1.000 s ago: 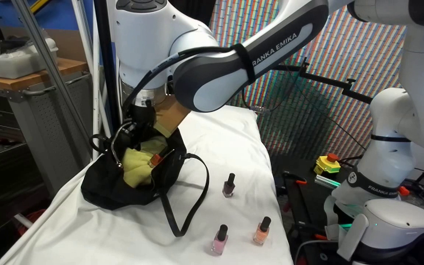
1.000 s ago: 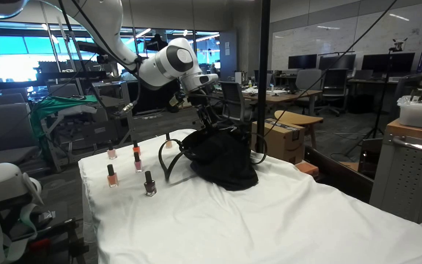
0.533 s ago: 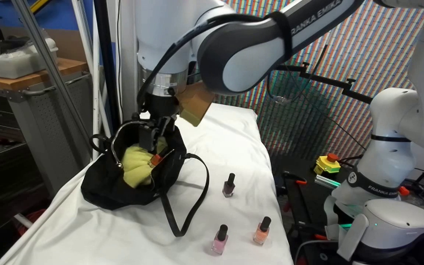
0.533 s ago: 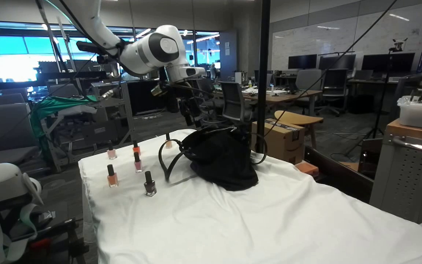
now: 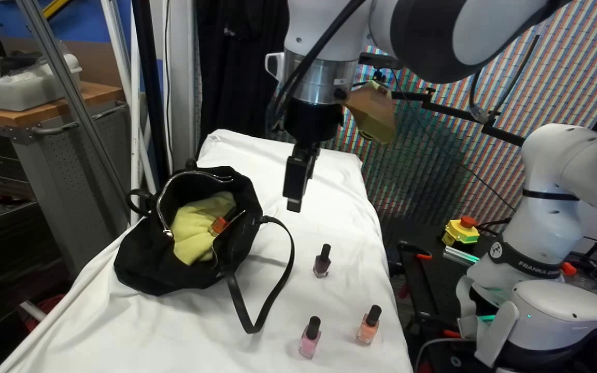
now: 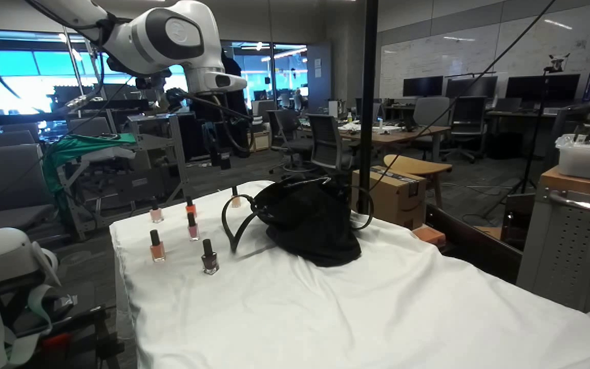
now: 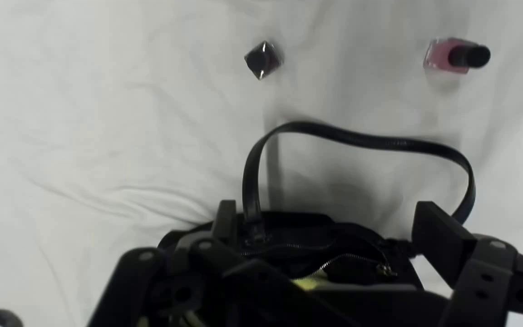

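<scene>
Hovering over a rumpled white sheet [image 5: 96, 331], the black two-fingered gripper [image 7: 327, 217] is spread wide — nothing held. Nearby, a black fabric handbag [image 5: 161, 267] gapes around bunched yellow cloth [image 5: 190, 235].

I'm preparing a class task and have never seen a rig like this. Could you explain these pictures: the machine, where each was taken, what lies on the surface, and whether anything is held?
The machine is a white and dark grey jointed robot arm; its black two-fingered end effector grasps things. Two cameras stand outside the robot, viewing from different places; the wrist view looks down from the arm itself.

On a wrinkled white cloth rests an open black fabric handbag. Inside are a yellow cloth and a small orange-red object, probably a bottle. In an exterior view, six small square-sided bottles with tall black caps stand on the white cloth.

Nothing is held: the end effector hangs open, apart from the handbag.
</scene>
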`<act>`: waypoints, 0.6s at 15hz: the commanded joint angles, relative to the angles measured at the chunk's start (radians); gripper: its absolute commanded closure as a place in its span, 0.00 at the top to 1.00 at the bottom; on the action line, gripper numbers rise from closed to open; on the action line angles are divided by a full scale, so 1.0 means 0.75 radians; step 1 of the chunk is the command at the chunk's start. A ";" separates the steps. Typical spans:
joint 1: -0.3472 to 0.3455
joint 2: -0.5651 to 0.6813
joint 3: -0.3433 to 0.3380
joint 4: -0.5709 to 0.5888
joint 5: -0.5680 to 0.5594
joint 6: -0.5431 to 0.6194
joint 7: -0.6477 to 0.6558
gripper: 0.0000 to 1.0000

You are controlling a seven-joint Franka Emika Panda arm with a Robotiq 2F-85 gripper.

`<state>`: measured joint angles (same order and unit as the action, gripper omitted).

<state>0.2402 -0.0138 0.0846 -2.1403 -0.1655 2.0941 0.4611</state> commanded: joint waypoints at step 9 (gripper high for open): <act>-0.108 -0.227 0.009 -0.489 0.037 0.081 -0.678 1.00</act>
<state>0.1749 -0.1615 0.0905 -2.4501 -0.1531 2.1134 0.0845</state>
